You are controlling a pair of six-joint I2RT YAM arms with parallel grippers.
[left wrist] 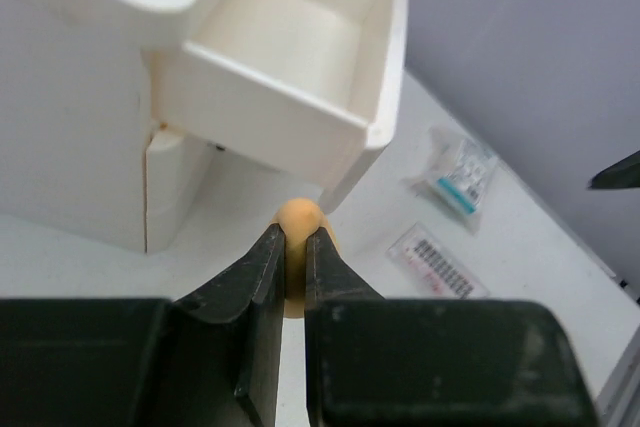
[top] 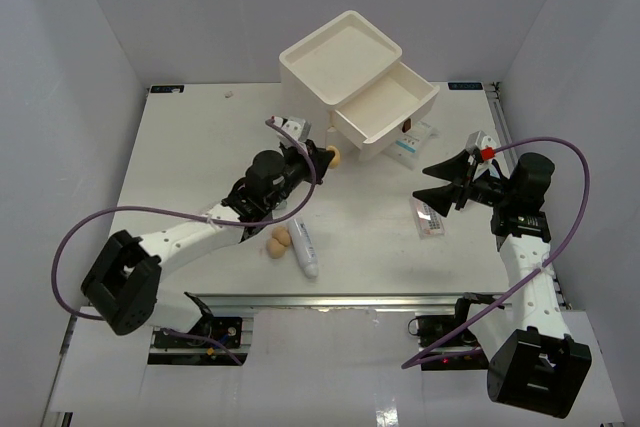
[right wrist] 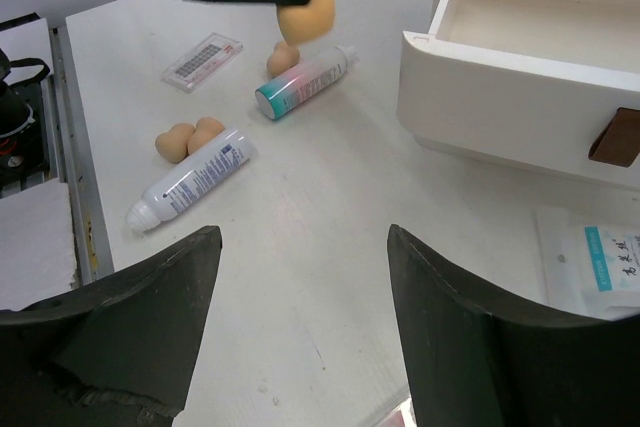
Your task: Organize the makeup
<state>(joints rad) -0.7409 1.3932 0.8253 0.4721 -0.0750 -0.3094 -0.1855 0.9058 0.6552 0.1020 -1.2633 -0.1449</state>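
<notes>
Sponge [left wrist: 300, 215] mostly hidden in left end effector [left wrist: 295, 239], sachet [right wrist: 600, 259] cropped at edge

bright, even, diffuse light from overhead in all three views. white desk [top: 180, 167] close to washed out in top view; only faint, soft-edged shadows under arms and beside drawer box [top: 340, 57]. no hard glare. top view sharp, mild wide-angle bend at walls. left wrist view: left claw [left wrist: 297, 237] dark, soft at lens; sponge [left wrist: 300, 219] slightly blurred, sachets [left wrist: 460, 172] grainy. right wrist view: right claw [right wrist: 302, 237] black, underexposed, out of focus; desk beyond fairly crisp.
</notes>
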